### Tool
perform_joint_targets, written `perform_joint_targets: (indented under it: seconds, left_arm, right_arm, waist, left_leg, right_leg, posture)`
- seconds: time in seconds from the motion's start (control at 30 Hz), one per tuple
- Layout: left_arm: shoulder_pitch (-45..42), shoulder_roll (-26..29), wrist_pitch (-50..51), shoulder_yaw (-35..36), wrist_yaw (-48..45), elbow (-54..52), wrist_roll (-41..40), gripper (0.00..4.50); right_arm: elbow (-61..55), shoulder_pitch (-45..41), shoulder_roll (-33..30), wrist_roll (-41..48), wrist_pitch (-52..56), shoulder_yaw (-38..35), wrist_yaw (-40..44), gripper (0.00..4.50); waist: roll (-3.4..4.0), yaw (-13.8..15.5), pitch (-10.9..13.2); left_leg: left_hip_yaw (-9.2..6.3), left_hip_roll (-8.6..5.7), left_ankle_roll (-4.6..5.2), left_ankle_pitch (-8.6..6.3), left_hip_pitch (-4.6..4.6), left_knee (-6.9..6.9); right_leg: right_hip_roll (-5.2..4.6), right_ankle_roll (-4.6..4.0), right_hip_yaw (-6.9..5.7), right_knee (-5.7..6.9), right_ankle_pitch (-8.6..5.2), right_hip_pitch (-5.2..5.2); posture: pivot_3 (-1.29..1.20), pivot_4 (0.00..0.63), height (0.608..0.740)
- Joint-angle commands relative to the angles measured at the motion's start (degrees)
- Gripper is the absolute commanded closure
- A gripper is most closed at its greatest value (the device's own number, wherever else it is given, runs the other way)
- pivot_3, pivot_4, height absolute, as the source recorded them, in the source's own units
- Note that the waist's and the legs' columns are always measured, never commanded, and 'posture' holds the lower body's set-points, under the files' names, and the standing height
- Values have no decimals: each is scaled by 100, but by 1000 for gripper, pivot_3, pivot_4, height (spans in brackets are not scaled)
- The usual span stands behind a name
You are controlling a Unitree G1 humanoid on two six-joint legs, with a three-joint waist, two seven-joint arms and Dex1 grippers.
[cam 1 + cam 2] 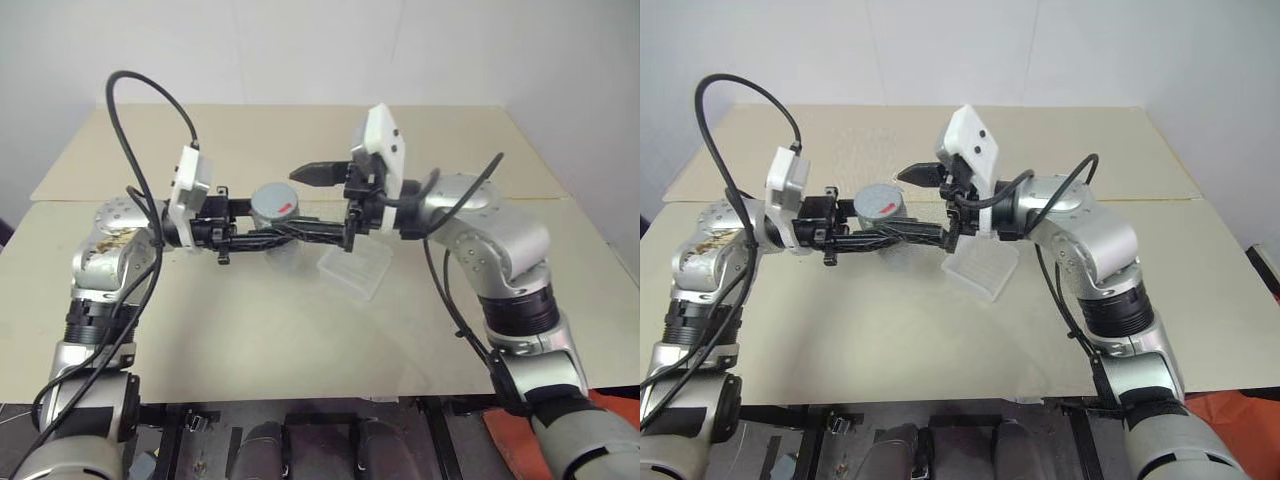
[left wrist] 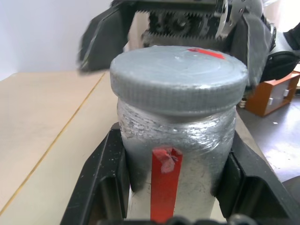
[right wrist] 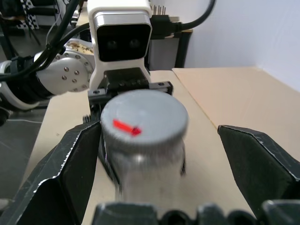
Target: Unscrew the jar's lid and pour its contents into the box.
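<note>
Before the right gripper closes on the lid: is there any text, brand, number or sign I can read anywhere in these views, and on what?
No readable words, brands or numbers in any view.
Jar, held in the shut left gripper: a vertical red tape stripe, no text on it.
Lid: a small red mark, like an arrow, not a letter.
Box: clear plastic, no print to be made out.
Right gripper: open around the lid, no marking.

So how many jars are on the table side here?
1. The jar is held off the table in the left gripper, lid on, beside the box. None seems hidden.
</note>
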Motion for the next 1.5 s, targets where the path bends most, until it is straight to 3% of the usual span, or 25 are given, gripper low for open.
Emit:
perform_joint_targets:
  seconds: [0.03,0.43,0.67,1.07,1.5]
  left_arm:
    - [8,72,-22,51,-227,-364,-204,2383]
    - [-62,-1,-121,113,-33,-154,-73,2383]
    - [-223,-238,-246,-14,20,43,34,2383]
    - [-370,-330,-281,-91,-66,134,55,2383]
    - [-298,-181,-223,-36,-113,50,2,2383]
  right_arm:
    - [142,59,-247,-105,-182,-515,-93,14]
    - [-214,214,-516,139,-154,-657,372,14]
    - [-732,-10,-9,366,149,-397,-24,14]
    - [-191,-413,729,-384,-35,193,-536,14]
    - [-126,-255,329,-398,-22,-120,-262,14]
  waist:
    - [0,25,0]
    - [0,-5,0]
    - [0,-5,0]
    - [0,-2,0]
    - [0,-2,0]
  left_leg:
    - [0,-1,0,0,0,2]
    - [0,0,0,0,-1,0]
    - [0,0,0,0,0,1]
    - [0,-1,-1,1,-1,2]
    - [0,-1,-1,1,-2,1]
  right_leg:
    - [-1,0,-1,0,0,2]
    - [1,0,2,-3,0,-2]
    - [1,0,2,0,0,-2]
    - [1,0,0,4,0,-1]
    - [1,0,0,2,0,-1]
  posture:
    - [0,150,740]
    - [0,150,740]
    - [0,150,740]
    - [0,150,740]
    - [0,150,740]
